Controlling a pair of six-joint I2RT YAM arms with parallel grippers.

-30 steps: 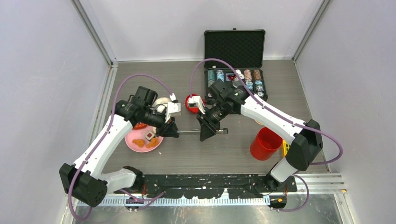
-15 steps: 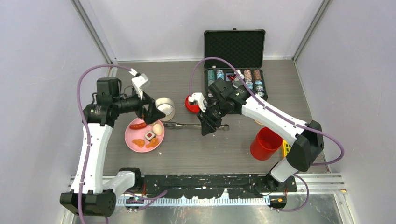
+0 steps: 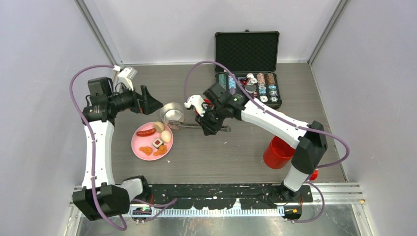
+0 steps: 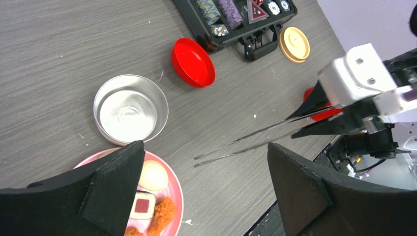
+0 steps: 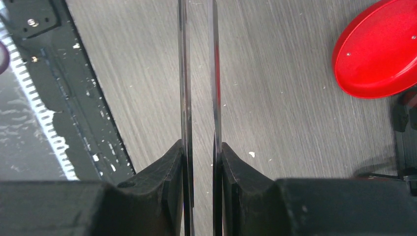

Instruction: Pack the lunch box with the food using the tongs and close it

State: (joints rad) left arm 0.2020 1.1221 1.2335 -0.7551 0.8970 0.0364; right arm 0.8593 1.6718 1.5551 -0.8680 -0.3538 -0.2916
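Right claw is clamped on the tongs, both slim arms pinched between its pads, their tips near the steel bowl at its 6 o'clock. Left claw hangs at the bowl's 9 o'clock, jaws wide apart, holding nothing.

Grey wood-grain covers the table; pale walls with aluminium posts close it in on three sides.

Food lies on a pink plate at the bowl's 7 o'clock: sausage, egg lumps, nuggets, cube. An open black case of poker chips stands at the table's 12 o'clock, with the red lid and beige disc lid near its front. The red canister stands open at the tongs' 4 o'clock.

From above, the right forearm covers most of the red lid. Chip markings are too small to read.
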